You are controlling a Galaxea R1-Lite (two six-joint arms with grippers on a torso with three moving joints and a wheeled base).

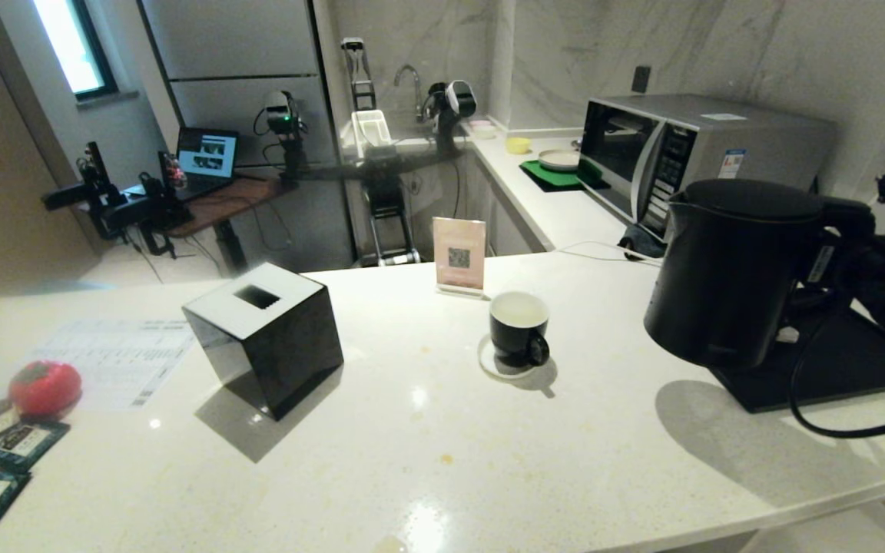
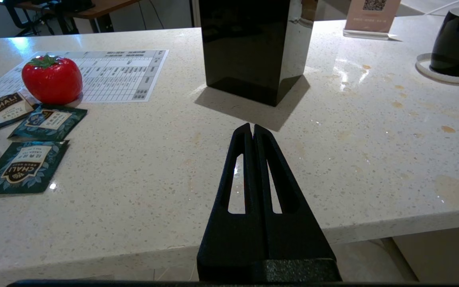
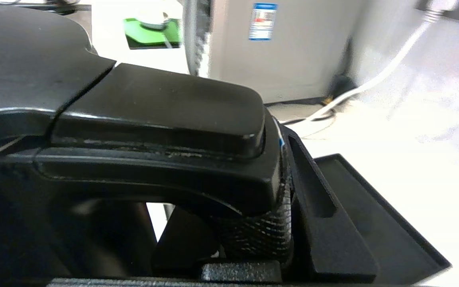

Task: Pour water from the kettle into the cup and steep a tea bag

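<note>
Packets lie at the desk's far left, no loose tea bag visible. Left claw hangs pinched shut and empty at the near edge, well left of the work. Cup stands mid-desk on its coaster, handle toward the robot. Right of it the kettle stays upright, long axis vertical, spout pointing left toward the cup. Right claw grips its handle, so that arm is nearer

We see a white speckled counter. A black cube, printed sheet, red tomato and teal packets lie left. A cup on its coaster sits mid-counter, near a card stand; a black tray lies right.
</note>
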